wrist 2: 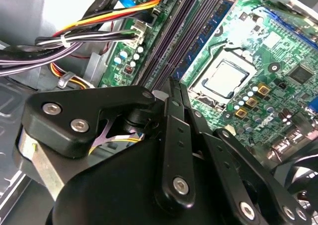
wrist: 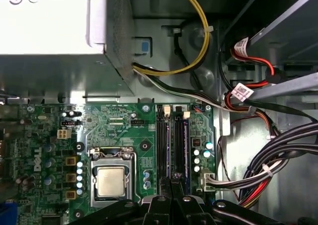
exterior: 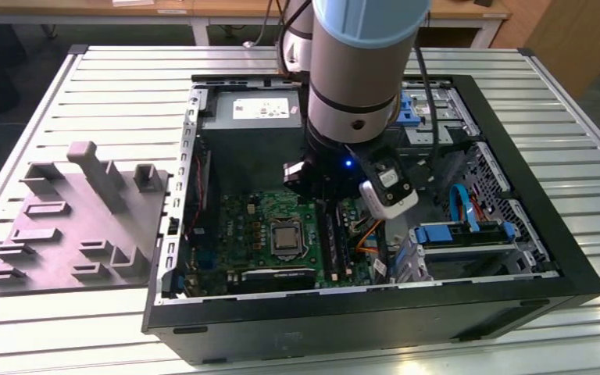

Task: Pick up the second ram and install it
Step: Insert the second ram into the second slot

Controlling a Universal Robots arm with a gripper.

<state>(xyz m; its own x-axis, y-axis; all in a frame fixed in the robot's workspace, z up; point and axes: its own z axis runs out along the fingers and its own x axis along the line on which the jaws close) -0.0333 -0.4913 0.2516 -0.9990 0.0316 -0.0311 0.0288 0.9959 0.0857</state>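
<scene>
My gripper (exterior: 327, 209) hangs inside the open computer case, low over the black memory slots (exterior: 333, 244) of the green motherboard (exterior: 240, 223). In both wrist views its fingertips (wrist: 172, 181) are pressed close together right above the slots (wrist: 169, 140), and I see nothing between them. The gripper (wrist 2: 175, 85) looks shut. A thin blue-green ram stick (wrist 2: 212, 32) stands seated in a slot beside the fingertips, also seen edge-on as a bluish strip (wrist: 185, 141). I cannot tell whether it is the second ram.
The processor socket (wrist: 110, 181) sits beside the slots. Bundled cables (wrist: 278, 160) run along the other side, and the power supply box (exterior: 248, 109) stands at the far end of the case. A grey slotted fixture (exterior: 76, 223) lies on the table at the exterior view's left.
</scene>
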